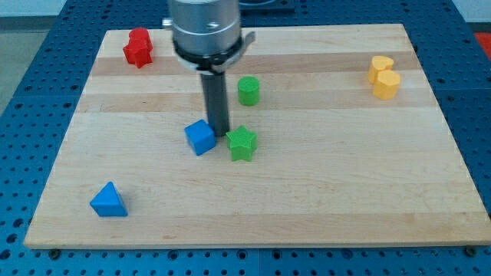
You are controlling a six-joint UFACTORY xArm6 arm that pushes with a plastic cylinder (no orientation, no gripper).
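Note:
My tip (219,136) comes down between the blue cube (200,137) and the green star (242,142) near the board's middle. It sits right against the blue cube's right side, with the star just to its right; whether it touches either I cannot tell. A green cylinder (248,90) stands a little higher, to the right of the rod.
A red block (138,47) lies at the top left of the wooden board (322,192). Two yellow blocks (383,77) sit together at the top right. A blue triangular block (108,201) rests near the bottom left corner.

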